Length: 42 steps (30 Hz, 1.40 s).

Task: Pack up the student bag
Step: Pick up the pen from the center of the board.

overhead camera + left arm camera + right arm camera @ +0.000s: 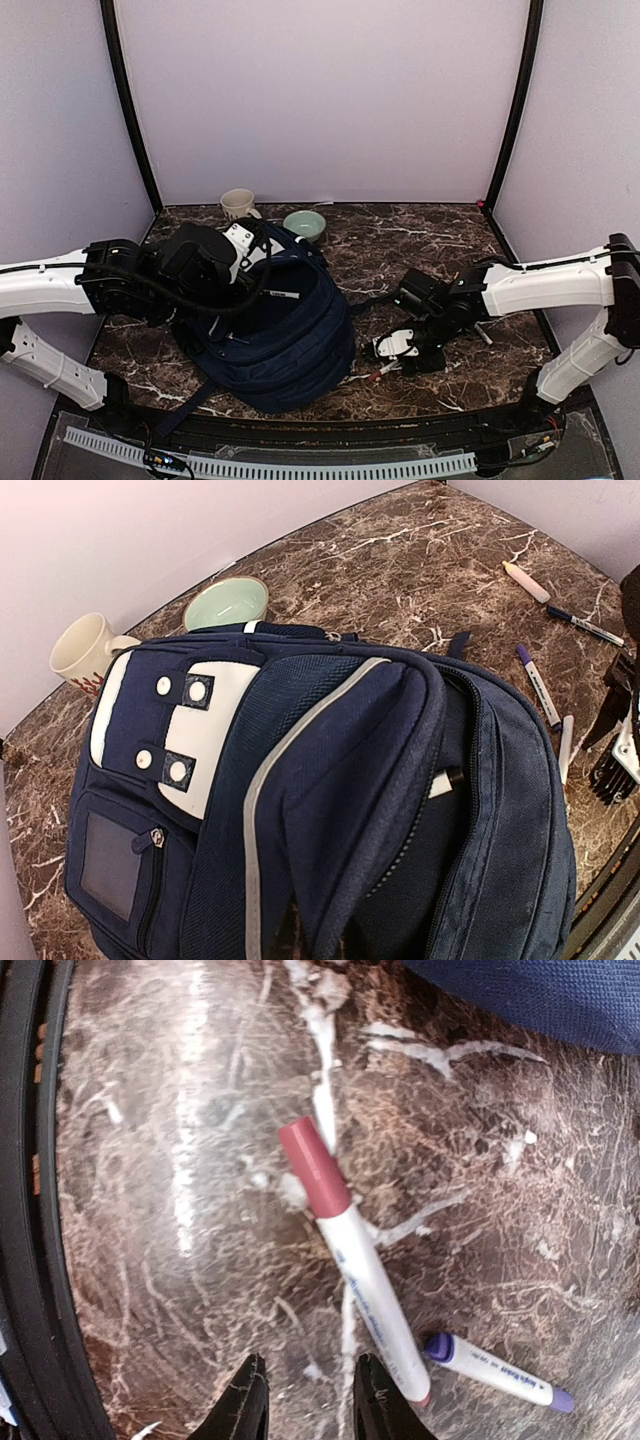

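Observation:
The student bag [285,335], navy with white patches and a grey stripe, lies left of centre. In the left wrist view the student bag [330,780] has its main compartment unzipped, with a white marker [445,780] inside. My left gripper [225,265] rests on the bag's top. Its dark fingertips [288,930] pinch a raised fold of the front flap. My right gripper [308,1400] is open and low over the table. A red-capped white marker [350,1270] lies just ahead of its right finger. A purple-capped marker [490,1372] lies beside it.
A cream mug [238,204] and a pale green bowl [304,224] stand behind the bag. Several markers [537,685] lie on the marble table [420,240] right of the bag. The black front rail [30,1210] runs close by my right gripper.

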{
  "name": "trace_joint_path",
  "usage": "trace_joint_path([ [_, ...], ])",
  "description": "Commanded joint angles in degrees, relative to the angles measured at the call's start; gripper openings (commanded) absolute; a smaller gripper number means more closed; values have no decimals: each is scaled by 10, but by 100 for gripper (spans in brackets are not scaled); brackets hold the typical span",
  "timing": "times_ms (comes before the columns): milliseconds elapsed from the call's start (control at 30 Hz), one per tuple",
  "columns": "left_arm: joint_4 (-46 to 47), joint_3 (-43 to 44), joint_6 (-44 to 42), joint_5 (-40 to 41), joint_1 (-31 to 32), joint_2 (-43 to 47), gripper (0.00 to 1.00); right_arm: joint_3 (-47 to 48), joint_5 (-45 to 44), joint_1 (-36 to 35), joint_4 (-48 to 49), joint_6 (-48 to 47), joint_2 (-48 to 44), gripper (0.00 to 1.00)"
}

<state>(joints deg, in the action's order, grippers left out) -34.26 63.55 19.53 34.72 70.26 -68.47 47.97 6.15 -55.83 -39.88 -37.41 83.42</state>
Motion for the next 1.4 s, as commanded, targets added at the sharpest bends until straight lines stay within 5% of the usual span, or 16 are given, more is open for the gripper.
trace_joint_path([
  [0, 64, 10, 7, 13, -3, 12, 0, 33, -21, 3, 28, -4, 29, 30],
  [400, 59, 15, 3, 9, -3, 3, 0, 65, -21, 6, 12, -31, 119, 26],
  [767, 59, 13, -4, 9, -4, -4, 0, 69, 0, 6, -20, -28, 140, 5],
  [1167, 63, 12, -6, 5, -7, -10, 0, 161, 66, 1, -121, -43, -4, 0],
  [1367, 60, 19, -3, 10, -9, -15, 0, 242, -30, -22, -65, -56, -22, 0],
])
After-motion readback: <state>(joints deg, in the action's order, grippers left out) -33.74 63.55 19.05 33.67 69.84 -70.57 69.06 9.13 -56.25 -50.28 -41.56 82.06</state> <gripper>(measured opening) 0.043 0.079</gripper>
